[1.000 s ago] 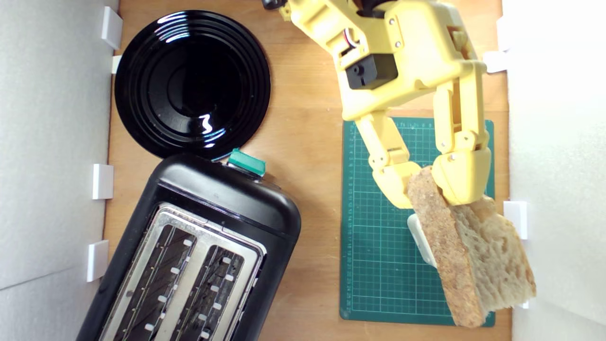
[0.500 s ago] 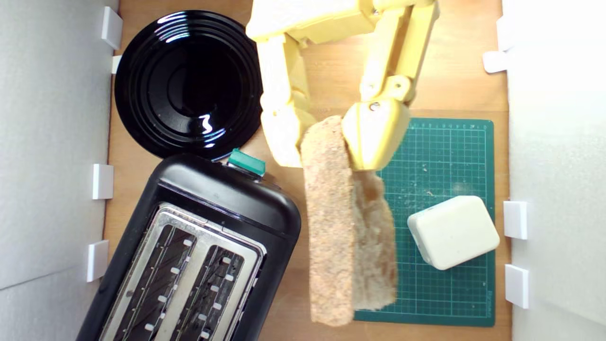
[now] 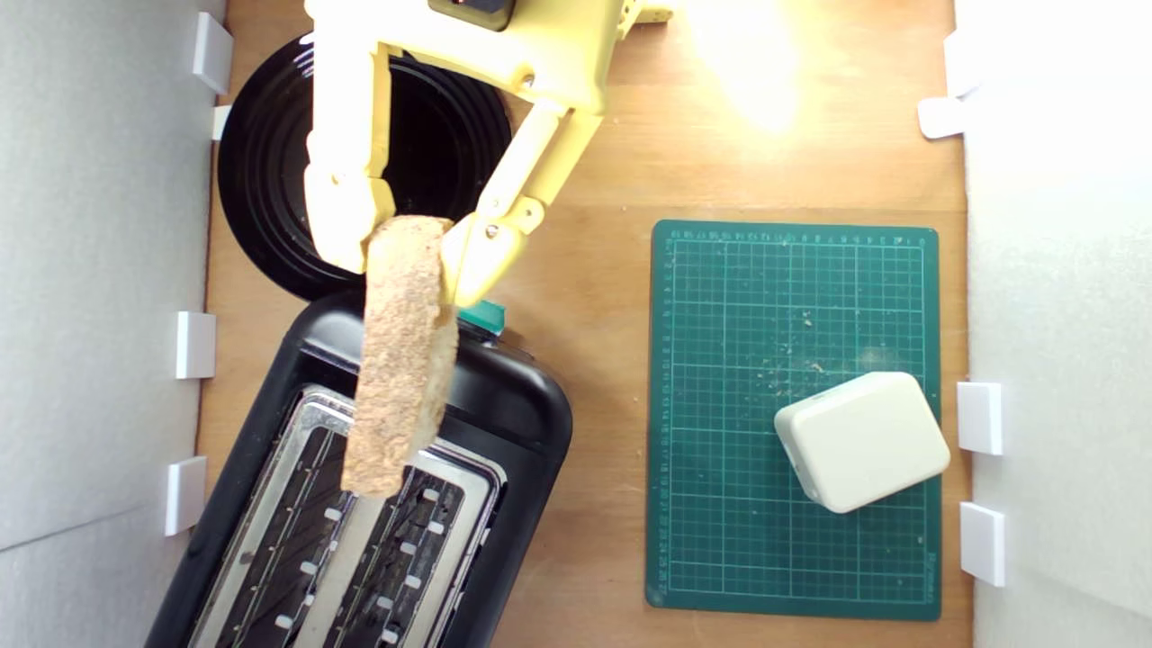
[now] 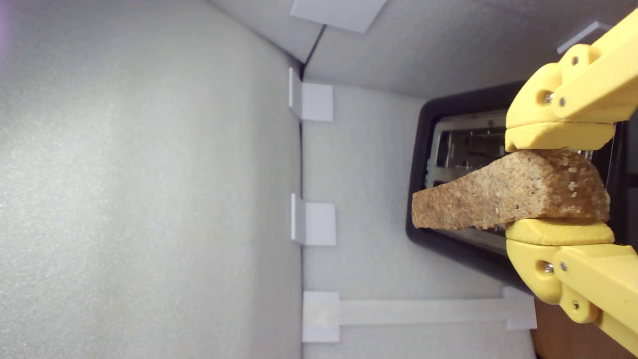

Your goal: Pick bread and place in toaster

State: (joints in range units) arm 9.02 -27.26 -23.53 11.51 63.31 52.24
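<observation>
The gripper (image 3: 407, 256) is clamped on the bread (image 3: 400, 360), crust up, above the toaster (image 3: 504, 405) at the exterior view's left; lining up and lowering into a slot remain

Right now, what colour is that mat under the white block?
Dark green mat with a pale grid, clearest in the exterior view.

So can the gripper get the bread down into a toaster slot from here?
Probably yes. The gripper holds the bread edge-on above the toaster, and both slots look empty. The slice seems angled across the slots, so it likely needs turning first.
</observation>
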